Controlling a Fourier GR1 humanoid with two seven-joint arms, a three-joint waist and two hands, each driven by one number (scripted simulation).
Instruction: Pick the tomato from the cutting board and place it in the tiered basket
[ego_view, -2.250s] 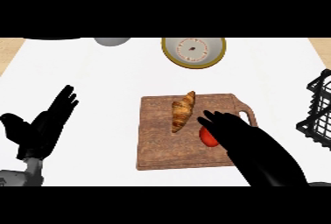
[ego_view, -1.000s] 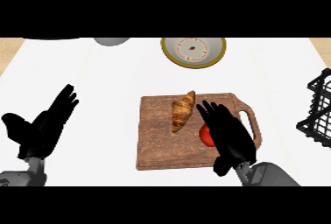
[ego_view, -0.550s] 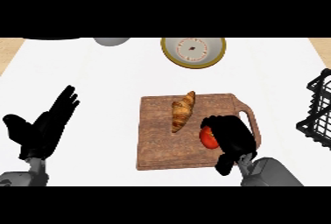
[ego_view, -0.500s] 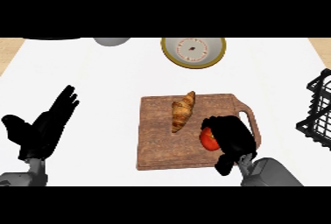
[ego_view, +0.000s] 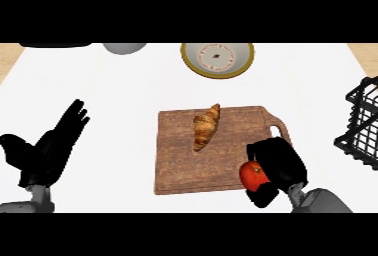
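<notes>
The red tomato (ego_view: 252, 176) shows at the cutting board's (ego_view: 184, 160) lower right corner, partly hidden by my right hand (ego_view: 279, 162), whose fingers and thumb curl round it. The black wire tiered basket (ego_view: 363, 125) stands at the right edge, well to the right of the hand. My left hand (ego_view: 50, 147) rests open at the left, fingers up, away from the board.
A croissant (ego_view: 206, 127) lies on the upper middle of the board. A yellow-rimmed plate (ego_view: 218, 59) sits at the back centre, and a grey object (ego_view: 123, 47) at the back left. The counter top is white.
My right hand curled round the tomato and drew it toward the board's lower right corner, nearer to me. The left hand stayed still.
</notes>
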